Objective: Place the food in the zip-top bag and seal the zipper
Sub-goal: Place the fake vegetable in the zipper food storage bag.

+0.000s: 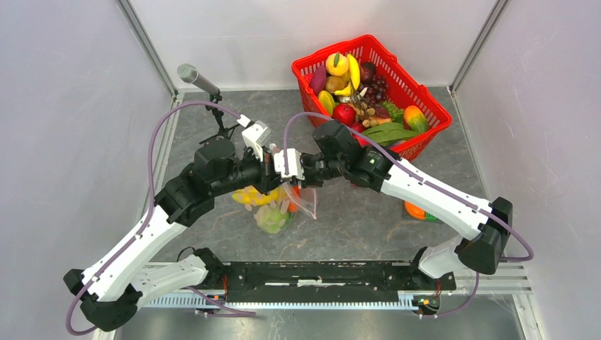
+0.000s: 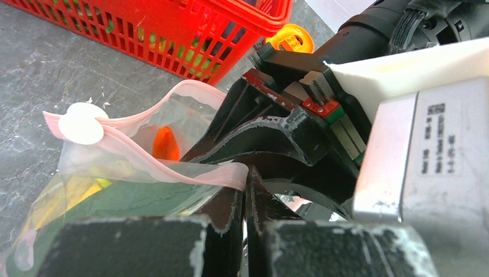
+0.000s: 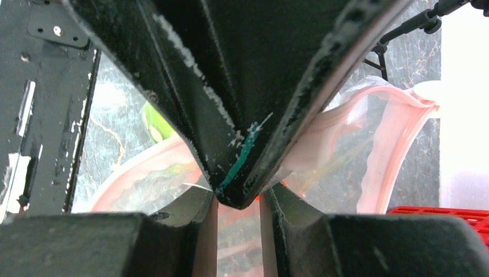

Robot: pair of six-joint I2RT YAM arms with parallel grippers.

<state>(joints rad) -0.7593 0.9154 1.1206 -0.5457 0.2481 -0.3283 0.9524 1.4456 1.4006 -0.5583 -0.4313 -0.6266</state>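
Zip-top bag (image 1: 280, 212) hangs above the worktop (image 1: 368, 227) with food (image 1: 255, 197) inside. My left hand (image 2: 246, 184) is clamped on the zipper (image 2: 173, 170), I judge to keep the mouth taut. My right hand (image 3: 237, 222) straddles the strip, barely parted, and I cannot tell whether it grips.

Zip-top bag (image 1: 306, 204): in the top view its upper part lies under both pincers at mid-frame; only the lower end shows.
Zipper (image 2: 144, 160): its right end vanishes between the closed fingers of the left pincer (image 2: 245, 190), low centre.
Bag contents: an orange piece (image 2: 165, 144) and yellow-green shapes (image 2: 69, 199) smear through the plastic; kinds unclear.
Right pincer (image 3: 237, 210): pink plastic fills its finger gap, bottom centre; whether it grips cannot be told.
Red basket (image 2: 173, 34): cut by the upper edge of the left wrist view.
Orange item (image 1: 418, 211): on the desk (image 1: 368, 227), right of frame, half under the right arm (image 1: 432, 195); kind unclear.
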